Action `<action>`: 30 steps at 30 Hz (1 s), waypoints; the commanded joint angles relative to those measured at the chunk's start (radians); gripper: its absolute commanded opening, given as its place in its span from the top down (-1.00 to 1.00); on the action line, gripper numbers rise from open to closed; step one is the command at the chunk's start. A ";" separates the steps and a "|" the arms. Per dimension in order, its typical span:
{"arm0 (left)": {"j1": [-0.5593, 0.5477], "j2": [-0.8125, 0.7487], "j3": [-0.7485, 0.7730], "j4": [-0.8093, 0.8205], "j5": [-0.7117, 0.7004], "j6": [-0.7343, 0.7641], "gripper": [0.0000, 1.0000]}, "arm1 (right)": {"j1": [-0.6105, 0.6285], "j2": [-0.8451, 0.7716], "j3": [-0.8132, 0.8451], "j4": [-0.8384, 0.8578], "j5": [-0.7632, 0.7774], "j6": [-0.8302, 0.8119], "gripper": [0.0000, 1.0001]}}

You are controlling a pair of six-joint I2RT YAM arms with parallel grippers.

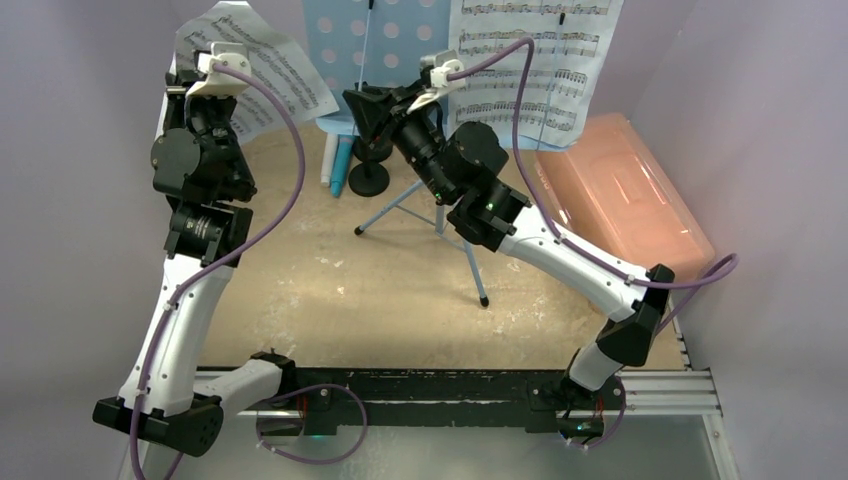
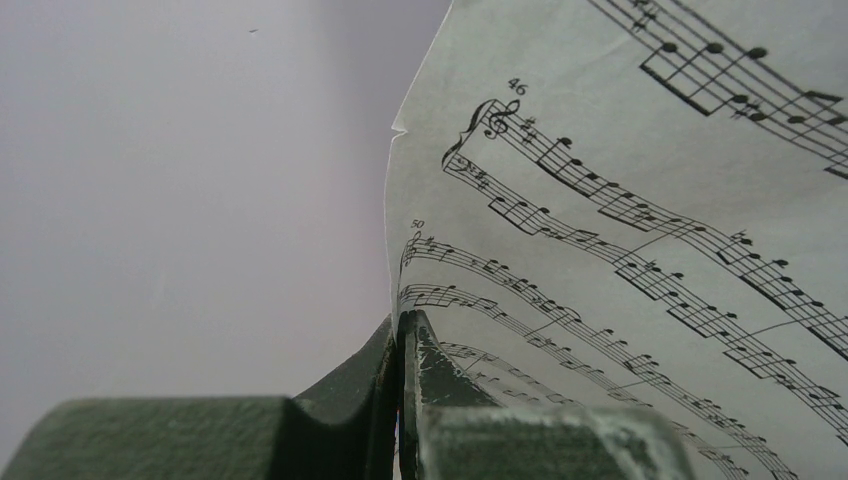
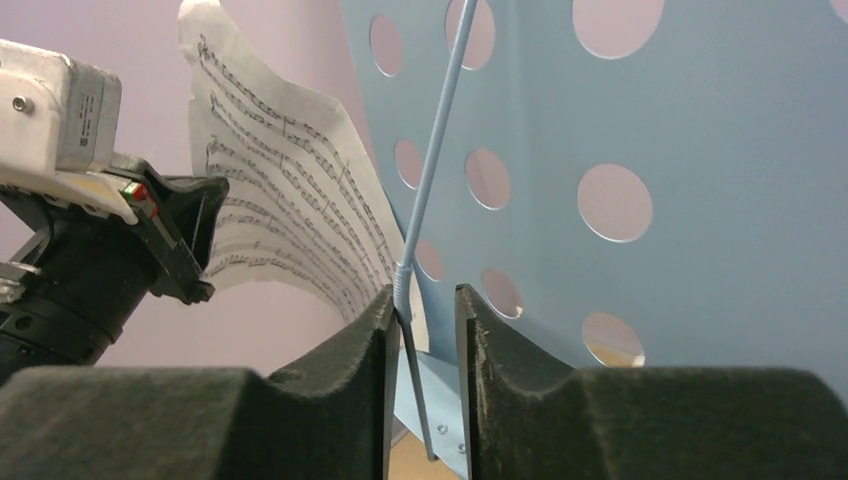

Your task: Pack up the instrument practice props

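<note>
Clamping tight, the left gripper (image 2: 400, 330) holds a sheet-music page (image 2: 620, 200). The right gripper (image 3: 422, 312), barely parted, straddles a wire (image 3: 440, 140) on the music rack (image 3: 700, 130).

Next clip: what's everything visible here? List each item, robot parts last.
sheet-music pages: two, white, printed; one far left in the left gripper, one far right on the rack
music rack: one, light blue, perforated; far centre, on tripod legs
toy microphones: two, white and blue; under the rack
mic holder: black, round base; beside the microphones; a second is unclear
box: one, translucent pink; right side
table: tan
left gripper: shut on a page edge
right gripper: jaws apart around the rack's thin rod
</note>
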 commanded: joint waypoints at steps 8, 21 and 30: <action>0.005 -0.002 -0.031 0.048 -0.023 0.094 1.00 | -0.002 -0.165 -0.137 0.076 -0.012 -0.051 0.01; 0.005 0.048 -0.014 0.028 -0.151 0.003 1.00 | -0.001 -0.566 -0.667 0.164 -0.273 -0.189 -0.88; 0.007 0.061 -0.057 -0.233 -0.191 -0.318 1.00 | -0.002 -0.783 -1.001 0.161 -0.267 -0.143 -0.96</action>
